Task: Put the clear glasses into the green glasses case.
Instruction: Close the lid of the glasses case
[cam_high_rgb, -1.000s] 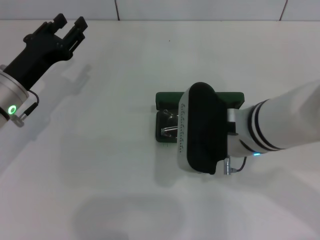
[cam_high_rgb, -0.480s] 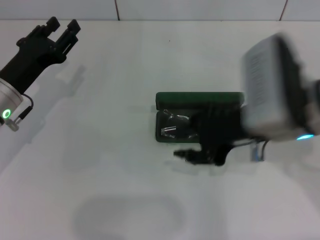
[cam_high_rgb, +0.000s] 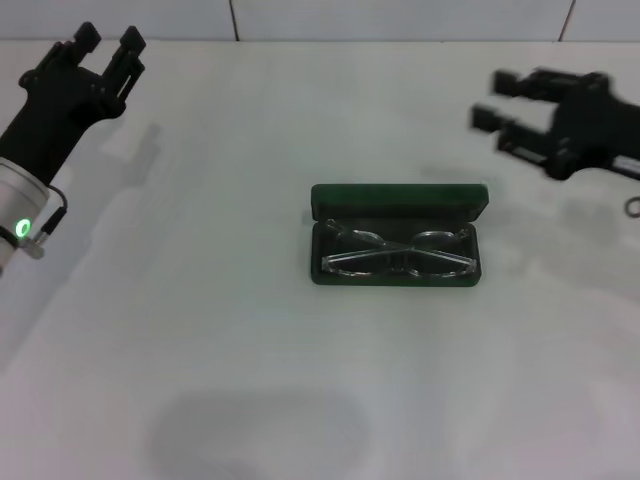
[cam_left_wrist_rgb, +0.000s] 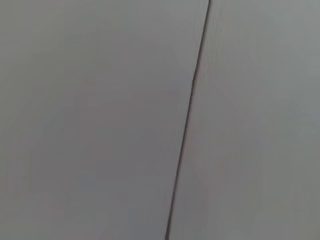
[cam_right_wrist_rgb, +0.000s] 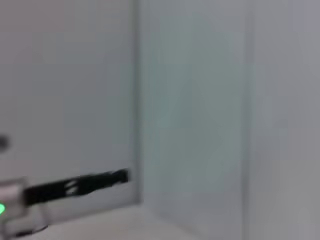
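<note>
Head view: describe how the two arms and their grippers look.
The left gripper is matte black with two blocky fingers on a black wrist, then a silver-white arm link with a glowing green ring light and a thin black cable. The right gripper is black too, motion-blurred; a small cable loop shows at the frame's edge.

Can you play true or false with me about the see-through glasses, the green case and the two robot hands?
1. The glasses lie inside the green case. True.
2. The case lid is closed. False: it stands open behind the tray, and the glasses show.
3. The right gripper is holding the glasses. False: it is empty and open, up near the table's far right, away from the case.
4. The left gripper is open near the far left corner of the table. True.
5. The case sits near the middle of the table. True.
</note>
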